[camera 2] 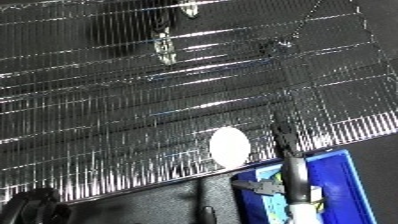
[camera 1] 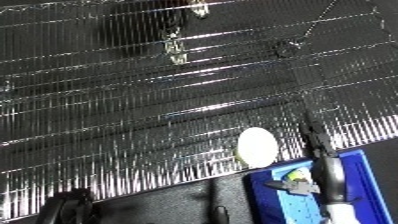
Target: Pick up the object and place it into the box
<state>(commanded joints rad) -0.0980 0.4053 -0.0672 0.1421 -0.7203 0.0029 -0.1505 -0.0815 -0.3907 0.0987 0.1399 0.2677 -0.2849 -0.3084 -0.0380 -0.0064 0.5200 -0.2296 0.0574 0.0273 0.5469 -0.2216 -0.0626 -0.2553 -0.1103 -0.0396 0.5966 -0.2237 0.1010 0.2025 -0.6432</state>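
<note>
White oval object [camera 1: 258, 146] lay on the wire shelf [camera 1: 133, 100], close to the shelf's front edge and not yet lifted. Nothing was wrapped round it. Right hand [camera 1: 327, 175] rose from the lower right, above the blue bin [camera 1: 366, 167]. Its fingers [camera 1: 313, 137] ran out straight and slender up along the shelf edge, released and holding nothing as far as could be seen. The object sat just to the left of those fingers, near them, with a narrow strip of wire showing between — whether a fingertip brushed it could not be made out. The bin lay below and behind the fingers, toward the wrist, and the thumb jutted left over its pale floor. A small yellow-green patch showed in the bin beside the thumb, too small to identify. A dark shape at the lower left corner was probably the left hand [camera 1: 69, 206], well apart from the object; its grip could not be told. Judged progress: early. The hand was near the object but had not grasped it, so the pick, the short carry back toward the wrist and the drop into the bin were all left to do. The object looked smooth and rounded — it may roll on the wires if nudged.
</note>
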